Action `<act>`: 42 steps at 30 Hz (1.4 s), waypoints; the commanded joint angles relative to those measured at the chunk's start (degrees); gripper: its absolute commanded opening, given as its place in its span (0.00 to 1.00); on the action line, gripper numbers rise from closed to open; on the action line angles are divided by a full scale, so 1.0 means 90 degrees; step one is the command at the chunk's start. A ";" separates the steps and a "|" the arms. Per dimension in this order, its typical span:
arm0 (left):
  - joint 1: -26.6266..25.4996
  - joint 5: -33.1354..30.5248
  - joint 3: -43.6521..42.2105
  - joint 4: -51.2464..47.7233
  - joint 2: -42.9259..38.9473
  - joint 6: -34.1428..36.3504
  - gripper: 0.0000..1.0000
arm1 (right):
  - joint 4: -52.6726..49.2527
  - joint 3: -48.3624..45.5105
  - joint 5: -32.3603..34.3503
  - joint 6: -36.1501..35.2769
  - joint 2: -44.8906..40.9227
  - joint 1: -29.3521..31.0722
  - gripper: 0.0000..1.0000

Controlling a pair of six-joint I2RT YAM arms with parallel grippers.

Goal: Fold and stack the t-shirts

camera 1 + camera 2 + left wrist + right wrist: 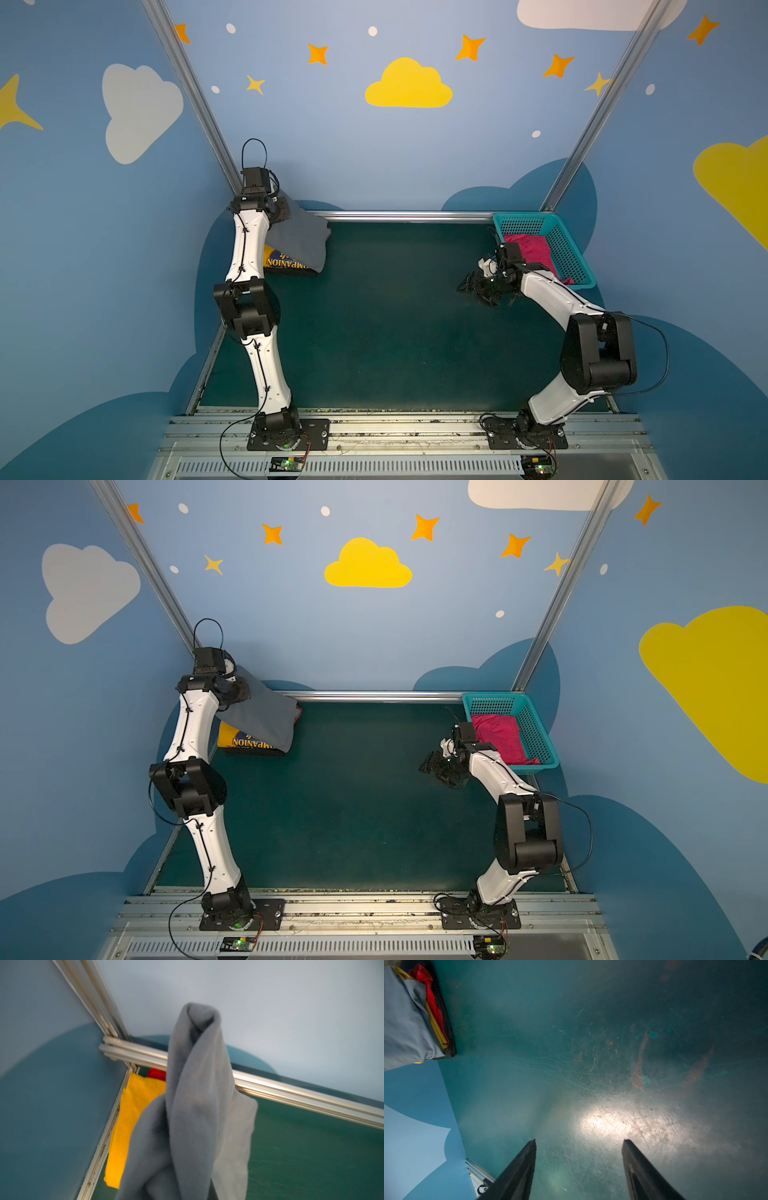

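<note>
Left wrist view: my left tool (284, 212) clamps the grey t-shirt (199, 1105) above the yellow t-shirt (133, 1115), likely for stacking; my right tool (579, 1140) gapes, empty.

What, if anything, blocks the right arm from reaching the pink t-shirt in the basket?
Probably yes, nothing does: the right arm's fingers, open and empty, hang beside the basket, and nothing covers the pink t-shirt.
</note>
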 commanded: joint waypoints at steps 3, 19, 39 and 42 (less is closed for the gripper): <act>0.0249 0.0367 0.0169 0.0382 0.0541 -0.0104 0.05 | -0.0424 0.0217 0.0291 -0.0013 -0.0170 0.0078 0.67; 0.0496 -0.1180 0.0750 0.0283 0.0737 -0.0500 0.93 | -0.0734 0.0340 0.0556 -0.0124 -0.0406 0.0151 0.67; -0.0831 -0.0788 -0.7105 0.4292 -0.5422 -0.1181 1.00 | 0.1424 -0.1376 0.1410 -0.1668 -0.2298 -0.1500 0.94; -0.0856 -0.1302 -0.8992 0.5635 -0.6372 -0.1415 1.00 | 0.2759 -0.2303 0.1607 -0.1562 -0.2567 -0.1876 0.94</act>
